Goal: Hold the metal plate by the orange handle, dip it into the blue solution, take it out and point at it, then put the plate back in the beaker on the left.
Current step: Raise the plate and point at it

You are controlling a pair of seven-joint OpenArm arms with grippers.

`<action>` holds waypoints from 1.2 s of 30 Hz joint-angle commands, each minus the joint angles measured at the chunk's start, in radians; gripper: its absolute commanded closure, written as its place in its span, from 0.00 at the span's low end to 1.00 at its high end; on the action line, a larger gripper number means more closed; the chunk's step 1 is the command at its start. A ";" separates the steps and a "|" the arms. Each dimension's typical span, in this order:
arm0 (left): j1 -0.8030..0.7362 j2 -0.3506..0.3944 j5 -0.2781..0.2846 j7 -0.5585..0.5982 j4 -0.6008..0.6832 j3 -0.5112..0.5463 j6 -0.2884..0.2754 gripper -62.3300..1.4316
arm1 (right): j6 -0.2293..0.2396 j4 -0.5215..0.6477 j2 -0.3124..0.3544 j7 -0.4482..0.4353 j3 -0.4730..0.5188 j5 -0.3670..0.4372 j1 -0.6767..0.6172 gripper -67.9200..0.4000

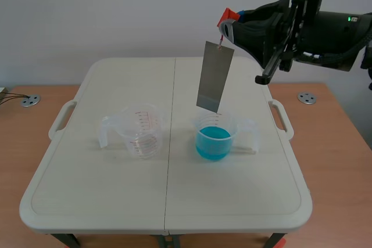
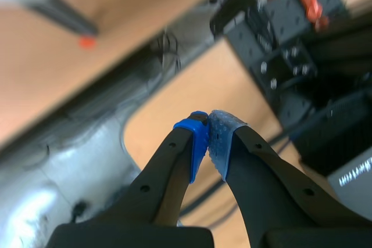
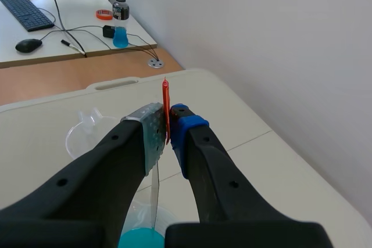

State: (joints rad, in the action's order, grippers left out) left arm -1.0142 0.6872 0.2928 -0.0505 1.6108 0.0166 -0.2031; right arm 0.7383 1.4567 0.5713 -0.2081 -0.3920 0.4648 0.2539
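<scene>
My right gripper [image 1: 228, 22] is raised over the table's right half, shut on the orange handle [image 3: 166, 108] of the metal plate [image 1: 214, 76]. The plate hangs down, its lower edge just above the beaker of blue solution [image 1: 214, 138]. In the right wrist view the handle sits pinched between the pads and the blue solution [image 3: 138, 239] shows below. An empty clear beaker [image 1: 141, 130] stands to the left on the table. My left gripper [image 2: 208, 137] is shut on nothing and is away from the table, out of the scene view.
The white folding table [image 1: 87, 190] rests on a wooden desk. In the left wrist view, dark equipment [image 2: 279, 56] and cables lie ahead of the gripper. The right wrist view shows a side desk with a keyboard [image 3: 23, 10], a mouse and a bottle [image 3: 120, 9].
</scene>
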 commanded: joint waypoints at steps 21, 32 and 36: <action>0.329 -0.002 0.003 0.046 0.272 0.038 -0.002 0.93 | 0.007 0.158 0.024 0.166 0.056 0.202 0.017 0.97; 0.631 -0.003 0.003 -0.019 0.264 -0.227 -0.002 0.93 | 0.007 0.158 0.024 0.166 0.058 0.202 0.017 0.97; 0.747 -0.022 0.003 -0.049 0.226 -0.340 -0.002 0.93 | 0.007 0.158 0.024 0.166 0.058 0.202 0.017 0.97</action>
State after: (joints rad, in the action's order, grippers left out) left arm -0.2783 0.6800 0.2893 -0.1036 1.8458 -0.3260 -0.2066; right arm 0.7383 1.6039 0.5850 -0.0238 -0.3527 0.6552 0.2539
